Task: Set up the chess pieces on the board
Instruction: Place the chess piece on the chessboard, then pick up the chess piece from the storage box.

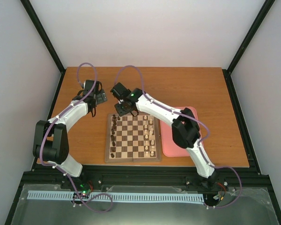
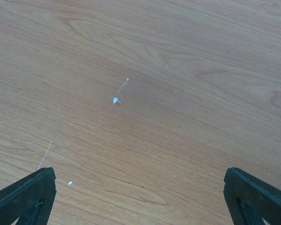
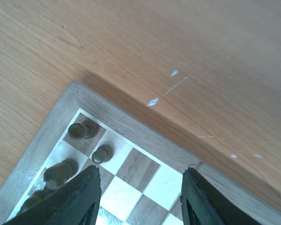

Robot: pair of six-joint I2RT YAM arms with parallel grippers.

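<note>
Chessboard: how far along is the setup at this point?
Looks over half done: dark pieces line the board's leftmost column, with just one in the second; cream pieces line the right two. In hand: nothing; the right gripper is open over the far-left corner squares, the left gripper open over the table. Left: can't tell whether any piece is missing.

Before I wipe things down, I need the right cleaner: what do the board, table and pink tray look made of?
Board: apparently wood, matte, grain visible on its pale border. Table: wood or wood-look laminate, smooth, printed-looking grain, slight sheen. Pink tray: probably plastic, uniform colour, rounded corners.
</note>
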